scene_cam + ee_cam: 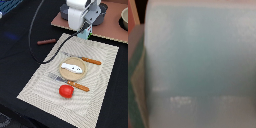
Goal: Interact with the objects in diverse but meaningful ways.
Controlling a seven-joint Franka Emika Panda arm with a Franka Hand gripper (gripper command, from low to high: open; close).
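Carton [85, 34] at placemat [40, 82] far edge, claw [84, 31] over it, grip unclear

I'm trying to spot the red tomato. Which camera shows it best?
The exterior view: the tomato sits in plain sight on the placemat, just in front of the plate. The wrist view shows none of it; a blurred pale blue-green surface very close to the lens fills that picture.

Red tomato [66, 90] on mat, white oblong piece [72, 67] on plate, brown stick [47, 41] on black cloth
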